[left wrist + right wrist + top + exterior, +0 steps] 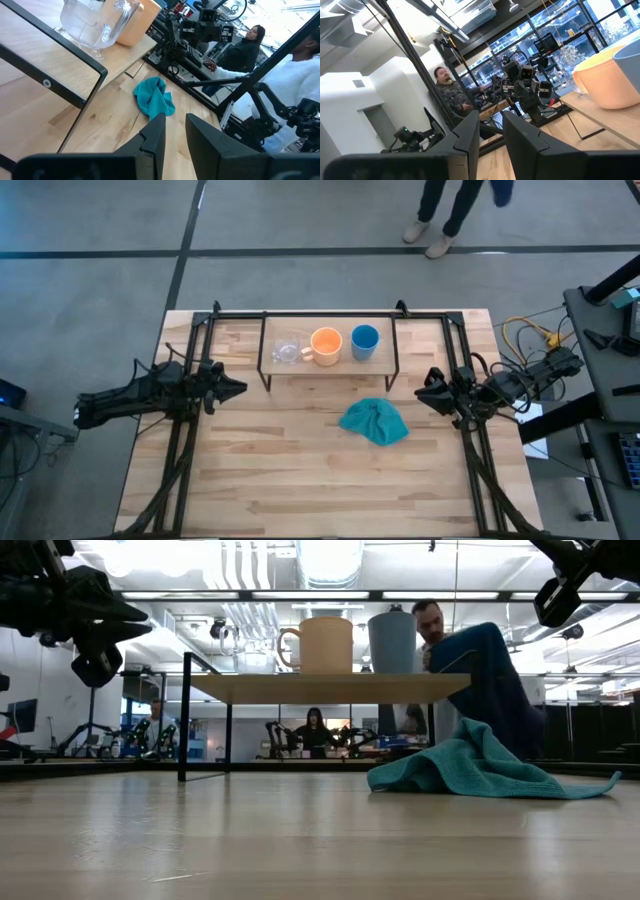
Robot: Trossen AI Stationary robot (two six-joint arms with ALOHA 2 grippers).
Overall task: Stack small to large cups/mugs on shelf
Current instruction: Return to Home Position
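- The left jaws, at the tip of the left arm (140,400), hang above the tabletop (300,480). They are off the left end of the shelf (300,328) and point toward it without touching.
- In the left wrist view the fingers (156,135) stand a narrow gap apart with nothing between them.
- The right jaws, on the right arm (510,385), mirror this off the shelf's right end. They are lifted and clear of it. Their fingers (470,132) are also narrowly parted and hold nothing.
- All three vessels stand upright in one row on the shelf, ahead of both pairs of jaws and between them.
- The row follows the shelf's long axis, which is roughly the line from one pair of jaws to the other.
- Counting away from the left jaws, the order is glass cup (287,351), orange mug (326,343), blue cup (365,341).
- The glass cup is therefore nearest the left jaws and the blue cup nearest the right jaws.
- The row looks finished, so what remains is a retreat. Each arm should draw its jaws straight back, away from the shelf end, and not sweep along the row.
- The teal cloth (375,423) lies on the tabletop ahead of the right jaws, short of the shelf and nearer to them than to the left jaws. I judge it out of the way of a pull-back.
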